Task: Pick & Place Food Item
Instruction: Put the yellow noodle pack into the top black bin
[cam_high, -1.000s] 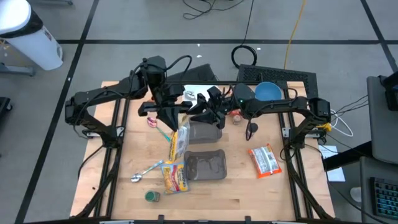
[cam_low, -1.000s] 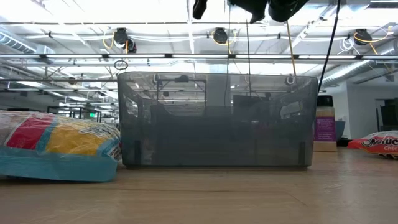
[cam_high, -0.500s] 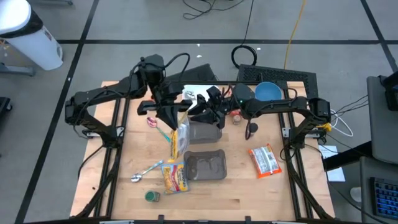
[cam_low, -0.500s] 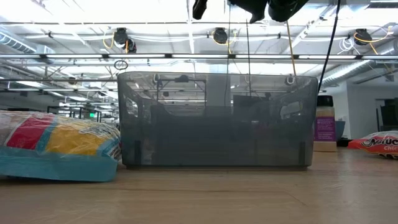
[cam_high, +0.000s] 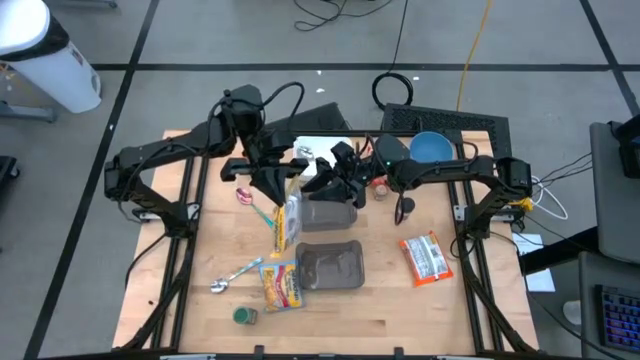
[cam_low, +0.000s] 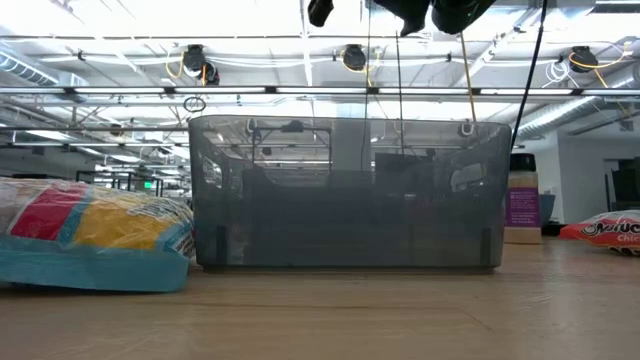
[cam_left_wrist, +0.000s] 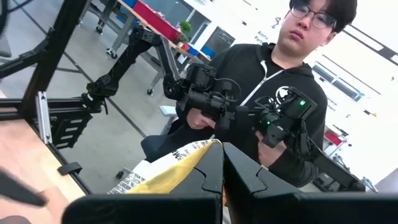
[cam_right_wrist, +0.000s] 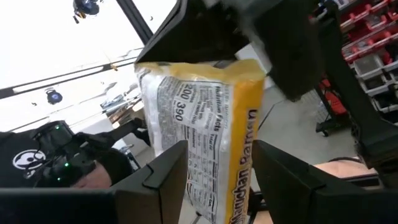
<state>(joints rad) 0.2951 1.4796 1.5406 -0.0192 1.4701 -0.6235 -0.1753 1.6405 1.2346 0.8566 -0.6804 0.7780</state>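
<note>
Well, the noodle packet hangs in the air from the left gripper, whose jaws are pressed tight on the packet's upper edge; in the left wrist view the yellow wrapper pokes out right at the closed fingertips. In the high view it hangs beside the farther of two grey trays, high above its rim. The right gripper sits just beside it with jaws spread, the packet just beyond its two fingertips, not yet between them.

I'd guess it is light, crinkly and a bit slippery (brittle noodles inside, likely), so a hard squeeze mid-body could crack them; the sealed end seam looks the safest hold. Its long axis hangs roughly straight down from the left jaws, free end pointing toward the table
</note>
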